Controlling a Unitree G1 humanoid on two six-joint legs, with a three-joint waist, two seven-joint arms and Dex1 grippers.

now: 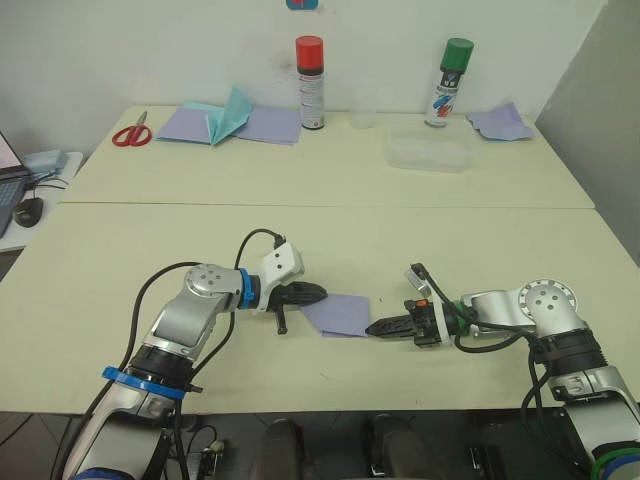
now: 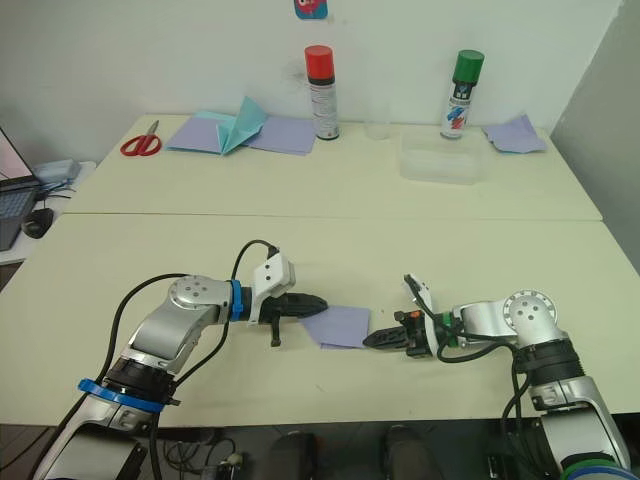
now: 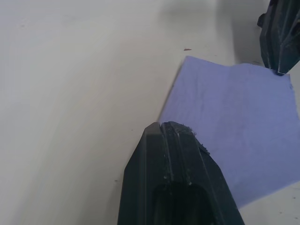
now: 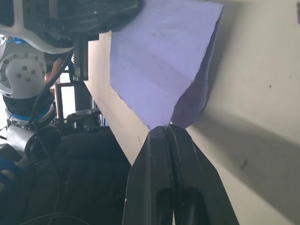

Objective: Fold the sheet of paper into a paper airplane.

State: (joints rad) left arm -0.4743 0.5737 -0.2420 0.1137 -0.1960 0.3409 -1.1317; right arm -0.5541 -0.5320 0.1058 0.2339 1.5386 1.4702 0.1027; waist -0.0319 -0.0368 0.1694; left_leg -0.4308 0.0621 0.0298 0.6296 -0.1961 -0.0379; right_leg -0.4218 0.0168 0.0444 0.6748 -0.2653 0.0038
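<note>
Left eye view: sheet of paper (image 1: 338,313) is partly lifted, roughly square (no clear long axis), both closed claws touching opposite corners.

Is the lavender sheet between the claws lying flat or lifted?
Partly lifted: the right claw holds a corner of the sheet of paper, which arches off the table.

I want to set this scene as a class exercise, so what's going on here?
A two-armed robot is working on a lavender sheet of paper lying on the near table. The left gripper, shut, presses on one edge of the sheet. The right gripper is shut on the opposite corner, which looks slightly lifted. The sheet is still roughly flat, not yet plane-shaped. On the far table lie scissors, more paper, two spray cans and a clear tray.
</note>
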